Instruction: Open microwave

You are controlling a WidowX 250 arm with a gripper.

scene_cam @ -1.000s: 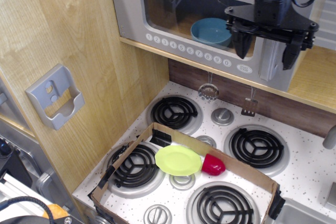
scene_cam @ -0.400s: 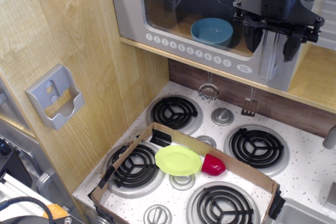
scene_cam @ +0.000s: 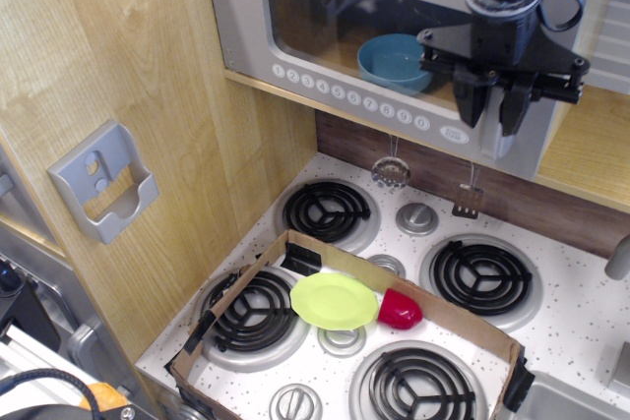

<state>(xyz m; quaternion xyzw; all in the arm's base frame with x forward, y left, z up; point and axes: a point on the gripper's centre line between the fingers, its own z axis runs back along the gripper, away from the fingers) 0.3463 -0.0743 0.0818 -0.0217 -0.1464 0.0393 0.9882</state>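
Note:
The grey toy microwave [scene_cam: 295, 17] sits on a wooden shelf at the top of the view. It has a clear door window, a row of white number buttons and a clock reading 12:30. A blue bowl [scene_cam: 392, 58] shows inside through the window. My gripper [scene_cam: 492, 113] hangs in front of the door's right side. Its two black fingers are drawn close around the silver vertical handle [scene_cam: 500, 148], whose lower end shows below them. The upper part of the handle is hidden behind the gripper.
Below is a white stove top with several black coil burners [scene_cam: 327, 211]. A cardboard tray [scene_cam: 241, 287] on it holds a green plate [scene_cam: 335, 300] and a red cup [scene_cam: 400, 309]. A grey wall bracket [scene_cam: 103, 181] hangs on the left wooden panel. Small utensils [scene_cam: 391, 172] hang under the shelf.
My gripper moved onto the handle and its fingers closed from wide apart to narrow around it. The door face has shifted slightly to the left.

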